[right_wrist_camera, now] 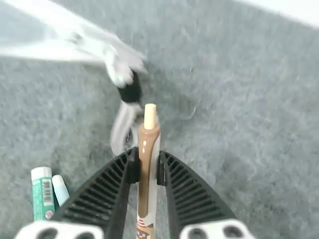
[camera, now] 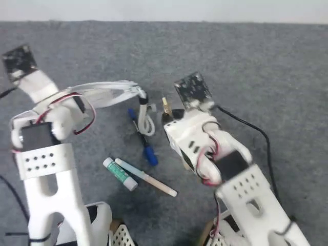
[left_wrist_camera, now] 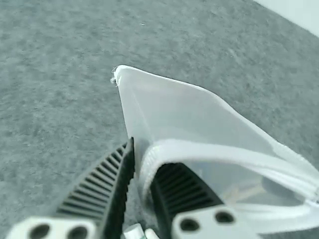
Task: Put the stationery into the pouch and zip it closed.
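My left gripper point(left_wrist_camera: 143, 160) is shut on the open rim of a translucent white pouch point(left_wrist_camera: 199, 124), holding it above the carpet. In the high view the pouch point(camera: 110, 94) stretches rightward from the left gripper point(camera: 82, 101), and its strap loop point(camera: 148, 123) hangs down. My right gripper point(right_wrist_camera: 146, 157) is shut on a brown pen point(right_wrist_camera: 147, 142) with a tan tip. In the high view this pen point(camera: 165, 104) points up, just right of the pouch's strap end. A blue pen point(camera: 144, 139), a green glue stick point(camera: 120, 174) and a white pen point(camera: 146, 177) lie on the carpet.
Grey carpet point(camera: 246, 66) covers the table. The right wrist view has the glue stick point(right_wrist_camera: 42, 196) and a pale pen end point(right_wrist_camera: 61, 189) beside the gripper, and the strap loop point(right_wrist_camera: 122, 127) just ahead. A black cable point(camera: 256, 130) runs along the right arm.
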Tool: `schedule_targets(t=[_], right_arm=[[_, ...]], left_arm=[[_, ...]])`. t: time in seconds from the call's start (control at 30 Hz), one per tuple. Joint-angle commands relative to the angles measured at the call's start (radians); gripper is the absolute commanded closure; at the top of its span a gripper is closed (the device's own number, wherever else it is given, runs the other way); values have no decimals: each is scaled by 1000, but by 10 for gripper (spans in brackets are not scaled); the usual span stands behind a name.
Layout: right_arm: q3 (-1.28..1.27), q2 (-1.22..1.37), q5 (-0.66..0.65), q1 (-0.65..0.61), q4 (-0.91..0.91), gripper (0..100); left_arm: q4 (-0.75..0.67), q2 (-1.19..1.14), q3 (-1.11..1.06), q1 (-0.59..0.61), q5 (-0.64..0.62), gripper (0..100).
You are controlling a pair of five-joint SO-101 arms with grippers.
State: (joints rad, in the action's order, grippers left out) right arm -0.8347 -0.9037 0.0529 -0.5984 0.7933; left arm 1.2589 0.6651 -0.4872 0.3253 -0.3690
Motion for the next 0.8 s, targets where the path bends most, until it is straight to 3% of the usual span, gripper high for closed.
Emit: schedule_targets(t=[0.0, 0.4, 0.77], right_arm=[[-20, -174, 12, -8, 1, 992], [-80, -481, 12, -41, 1, 992], [-78, -613, 5, -176, -77, 992]], left_arm=[[-34, 44, 10, -69, -8, 990], [-38, 44, 8, -120, -8, 990], [-37, 44, 8, -123, -6, 990]])
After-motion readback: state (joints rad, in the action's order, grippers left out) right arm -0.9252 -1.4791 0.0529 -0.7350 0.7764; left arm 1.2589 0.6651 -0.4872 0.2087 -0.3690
